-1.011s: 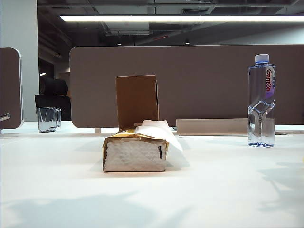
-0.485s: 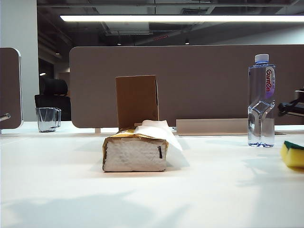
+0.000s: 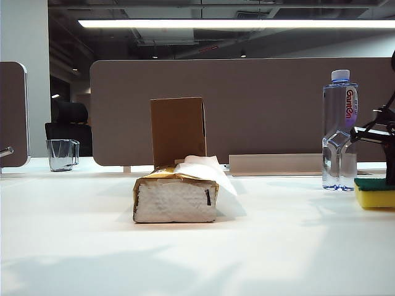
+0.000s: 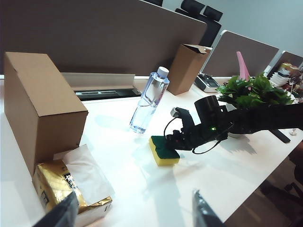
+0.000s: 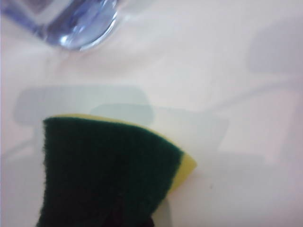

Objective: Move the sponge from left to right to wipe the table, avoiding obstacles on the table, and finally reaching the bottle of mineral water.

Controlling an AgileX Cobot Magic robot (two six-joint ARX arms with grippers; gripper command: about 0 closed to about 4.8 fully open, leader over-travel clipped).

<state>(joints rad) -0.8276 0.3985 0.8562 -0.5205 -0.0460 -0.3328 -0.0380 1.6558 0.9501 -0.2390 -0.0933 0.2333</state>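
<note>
Exterior view: the white table [image 3: 197,246] carries a gold-and-white tissue pack [image 3: 176,197] with a white tissue [image 3: 207,169] sticking out of its top, and just behind it an upright brown cardboard box [image 3: 178,131] whose contents cannot be seen. Far off on the left stands a clear glass mug [image 3: 62,154] that looks empty. On the right the bottle of mineral water [image 3: 339,129], capped and holding clear water, stands upright; just beside it the sponge [image 3: 374,192] lies flat on the table, green side up, with the right gripper [image 3: 390,179] holding it and sliding it left at the frame edge. Left wrist view: the left gripper [image 4: 137,215] hangs well above the table near the tissue pack, its two fingers [image 4: 61,215] standing wide apart with nothing between them. A second cardboard box [image 4: 188,68] with a raised flap stands beyond the bottle, near a leafy green plant [image 4: 251,92]. Right wrist view: the right gripper is pressed together on the sponge's near edge, though its fingertips are barely visible at the bottom of the frame; the bottle's base sits close by on the table.
</note>
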